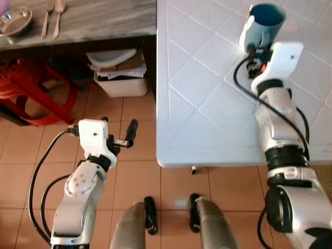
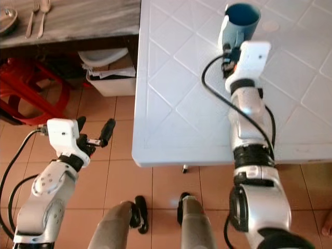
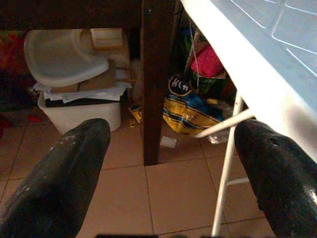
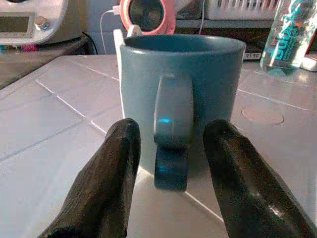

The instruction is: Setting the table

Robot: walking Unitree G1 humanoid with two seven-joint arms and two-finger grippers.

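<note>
Mug [image 4: 182, 99] stands on the table [image 1: 207, 104]; my right gripper [image 4: 171, 163] is open astride its handle. Left gripper [image 1: 118, 132] hangs open. Fork [image 1: 47, 18] and spoon [image 1: 58, 15] wait on the counter.

Blue mug [image 4: 181, 104], white diamond-grid desk [image 1: 202, 98].
Grey streaked desk [image 1: 98, 21] far left, terracotta tile floor [image 1: 135, 181], red stool [image 1: 31, 88], black end effector fingers [image 4: 106, 183].

Little readable text (bottle [image 4: 288, 37] label partly legible)
</note>
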